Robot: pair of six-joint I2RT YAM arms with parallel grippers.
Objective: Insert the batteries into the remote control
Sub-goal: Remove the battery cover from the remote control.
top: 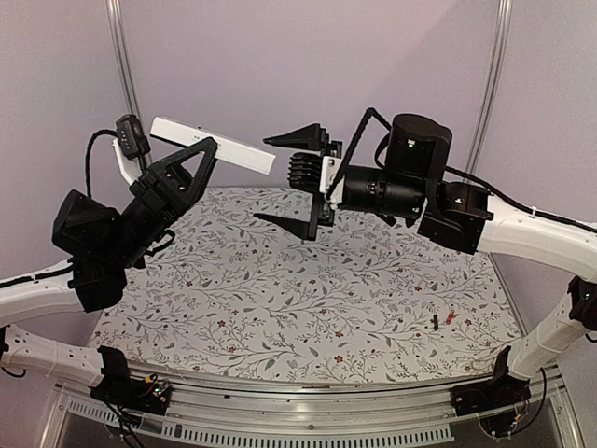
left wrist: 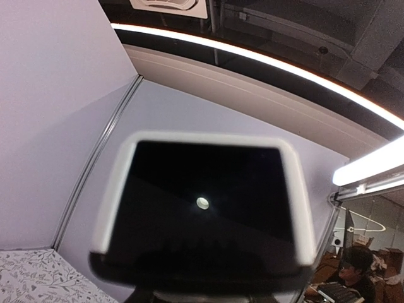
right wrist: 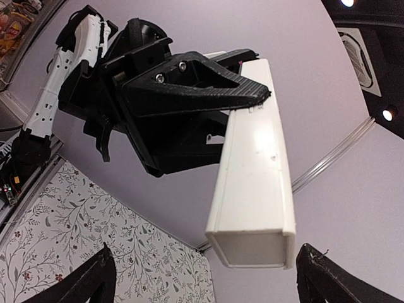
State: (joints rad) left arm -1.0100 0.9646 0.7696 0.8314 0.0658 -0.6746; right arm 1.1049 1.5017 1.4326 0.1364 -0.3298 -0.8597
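Light, stiff and likely slippery, the remote control sits clenched across its flat sides in the left fingers, right fingers spread empty, tiny batteries lying on the worktop.

Nothing legible shows in any view; the remote bears only tiny marks too small to read.

remote control: slim white rectangular bar, black patch on one end
remote pose: raised, nearly level, clamped across the left gripper; free square end reaches toward the right gripper
black battery: tiny cylinder on the counter, well below the right gripper
red battery: just beside it
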